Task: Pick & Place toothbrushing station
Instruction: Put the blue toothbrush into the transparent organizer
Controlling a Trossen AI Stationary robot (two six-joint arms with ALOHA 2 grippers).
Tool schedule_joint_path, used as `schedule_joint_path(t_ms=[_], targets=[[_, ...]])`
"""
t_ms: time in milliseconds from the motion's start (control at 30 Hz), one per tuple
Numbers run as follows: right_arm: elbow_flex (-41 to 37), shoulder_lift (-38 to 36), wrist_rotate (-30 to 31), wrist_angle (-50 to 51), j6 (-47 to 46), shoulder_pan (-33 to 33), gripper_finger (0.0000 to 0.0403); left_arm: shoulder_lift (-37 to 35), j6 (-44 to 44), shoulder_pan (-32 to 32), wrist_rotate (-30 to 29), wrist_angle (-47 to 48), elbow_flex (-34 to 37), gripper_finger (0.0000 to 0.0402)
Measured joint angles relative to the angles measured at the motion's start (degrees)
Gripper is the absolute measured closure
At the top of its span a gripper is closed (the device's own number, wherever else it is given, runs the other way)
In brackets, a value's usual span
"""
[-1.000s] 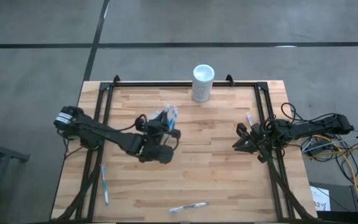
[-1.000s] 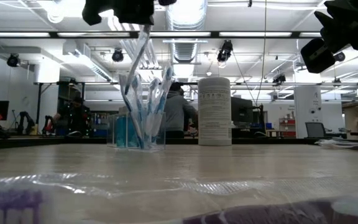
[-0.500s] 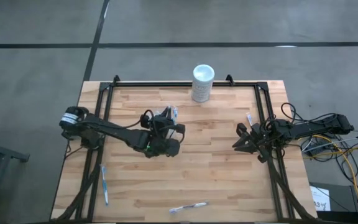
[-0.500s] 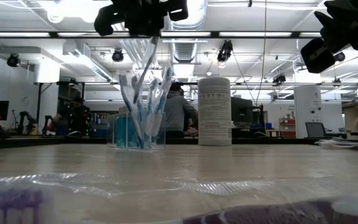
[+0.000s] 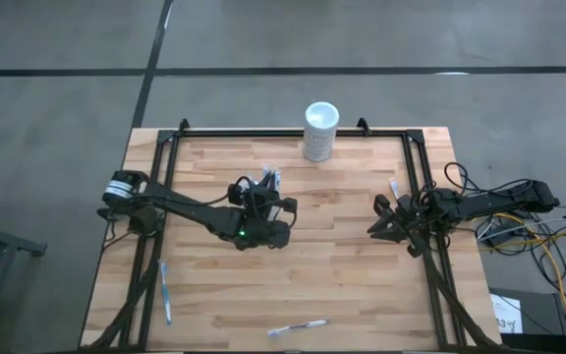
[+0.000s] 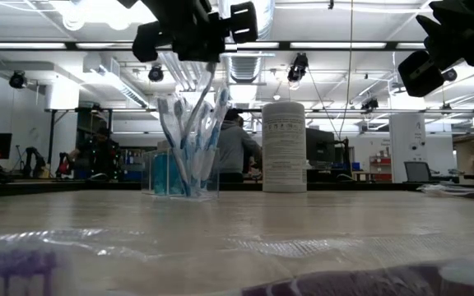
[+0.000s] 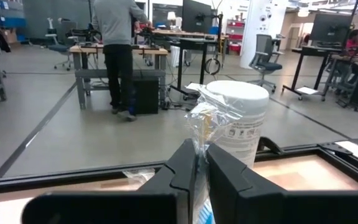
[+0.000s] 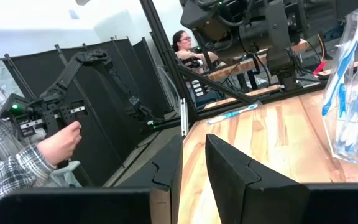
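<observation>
Toothbrushes are my job, and from above I see my left fingers (image 5: 263, 197) over the clear cup (image 5: 268, 180) near the middle of the bench (image 5: 342, 256), pinched on a wrapped toothbrush (image 5: 266, 175) that I am feeding in among the others. My right fingers (image 5: 381, 218) wait at the right side of the bench, with a toothbrush at the right rail (image 5: 395, 188) just beside them. A toothbrush at the left edge (image 5: 165, 292) and a toothbrush at the near edge (image 5: 298, 326) lie flat, well apart from the cup. The white cylinder (image 5: 320, 131) stands at the far edge.

From bench height, the cup holds several blue-and-white brushes standing upright, and my left fingers hang directly above them, closed on the top of the wrapper. Something teal sits inside the cup.

My left wrist camera shows my fingers nearly shut, with the crinkled clear wrapper caught between them and the cylinder beyond.

My right wrist camera shows those fingers narrowly apart with nothing between them; a person's hand (image 8: 59, 143) shows off the bench.

I judge the work well advanced: this brush needs releasing, and three loose brushes are left.
</observation>
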State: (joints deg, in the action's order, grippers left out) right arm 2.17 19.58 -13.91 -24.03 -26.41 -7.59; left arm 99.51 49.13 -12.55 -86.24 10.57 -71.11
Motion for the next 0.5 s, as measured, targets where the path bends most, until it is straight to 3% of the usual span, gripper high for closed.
schedule_joint_path(t_ms=[200, 500], targets=[[0.00, 0.00, -0.01, 0.00, 0.01, 0.01, 0.0335, 0.15, -0.09, 0.35, 0.02, -0.88, 0.04, 0.0372], [0.00, -0.01, -0.02, 0.00, 0.01, 0.01, 0.0335, -0.34, -8.22, 1.68, 0.87, -1.75, -3.76, 0.0372]])
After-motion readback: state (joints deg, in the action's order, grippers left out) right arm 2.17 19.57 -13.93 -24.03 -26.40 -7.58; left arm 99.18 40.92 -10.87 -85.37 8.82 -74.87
